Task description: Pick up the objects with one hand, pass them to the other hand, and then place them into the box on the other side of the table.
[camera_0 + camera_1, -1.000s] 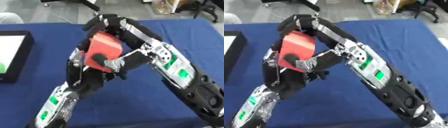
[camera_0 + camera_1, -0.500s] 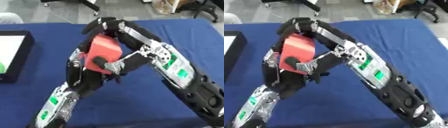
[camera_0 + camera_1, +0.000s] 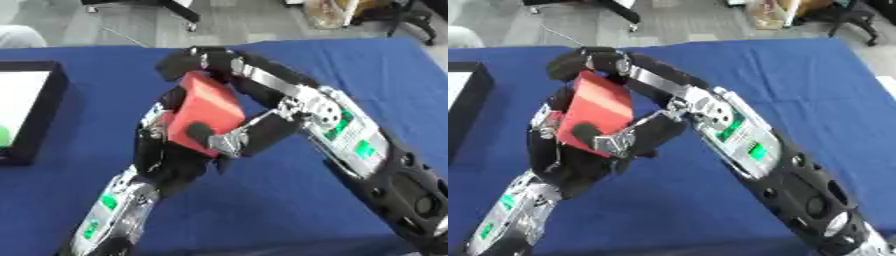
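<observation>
— Where do the hands sit?

— Both meet just left of the frame's middle. The right hand (image 3: 229, 131) comes in from the lower right on a long black and silver arm, and its fingers and thumb are curled onto the red block (image 3: 206, 115): fingers over the block's top edge, the thumb pressed against its lower front face.

— And the left one?

— The left hand (image 3: 560, 159) rises from the lower left corner. It sits behind and beneath the block, its dark fingers wrapped up along the block's left side and underside, so it too is closed on the block. How far those fingers reach round the back is hidden.

— So the block is where, exactly?

— Held between the two hands, tilted, above the blue tablecloth (image 3: 367, 70), in the centre-left of the frame.

— Anything else further out?

— A black-walled box (image 3: 45, 118) with a white floor lies at the left edge, well apart from the hands. A bit of green shows inside it by the frame's border; what it is I cannot tell.
</observation>
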